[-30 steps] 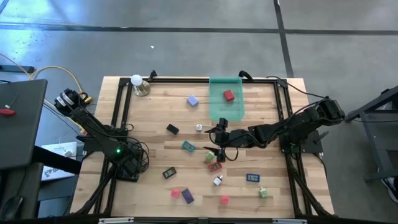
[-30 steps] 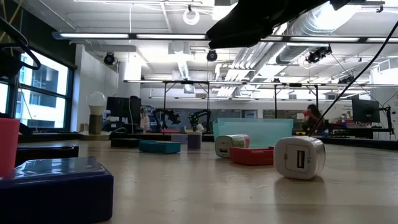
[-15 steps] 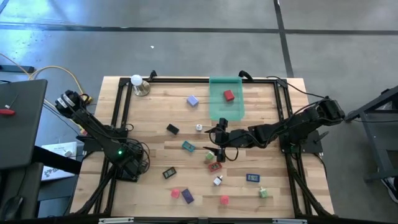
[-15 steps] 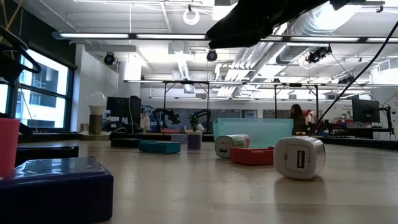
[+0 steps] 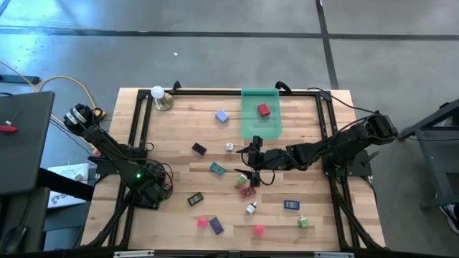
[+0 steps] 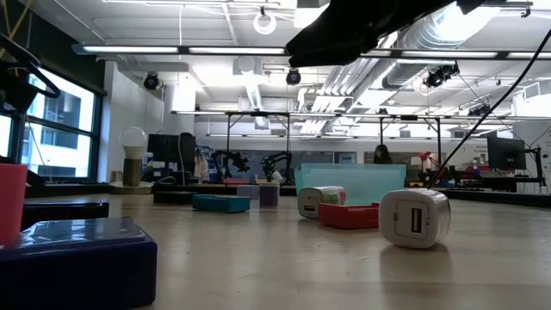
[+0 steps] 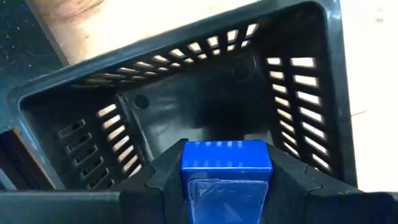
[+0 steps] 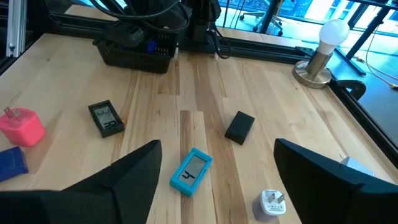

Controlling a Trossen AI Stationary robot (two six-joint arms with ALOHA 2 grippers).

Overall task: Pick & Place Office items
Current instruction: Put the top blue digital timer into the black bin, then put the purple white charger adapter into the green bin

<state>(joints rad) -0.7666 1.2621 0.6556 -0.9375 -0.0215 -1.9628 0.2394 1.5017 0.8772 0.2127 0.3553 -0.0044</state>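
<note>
Small office items lie scattered on the wooden table: a teal piece [image 5: 216,168], a black one [image 5: 199,149], a purple block [image 5: 222,115], a red one, and pink and purple ones near the front edge. A red block [image 5: 264,110] lies in the translucent green tray [image 5: 252,127]. My left gripper [image 5: 147,188] points down over the black basket [image 7: 298,93], shut on a blue block [image 7: 227,165]. My right gripper [image 8: 217,180] hangs open over the table's middle, above the teal piece [image 8: 189,169], touching nothing. My left gripper pinches the blue block by two opposite sides [image 7: 186,163] between its two fingers. The fingers come from above, pointing down. The block hangs over the inside of the black basket, above its floor.
A white ball lamp on a round metal base [image 5: 159,95] stands at the far left corner. A black frame [image 5: 140,122] runs round the tabletop. In the low view a white cube [image 6: 415,218] and a red piece [image 6: 349,213] lie ahead, and a purple block [image 6: 77,258] lies close by.
</note>
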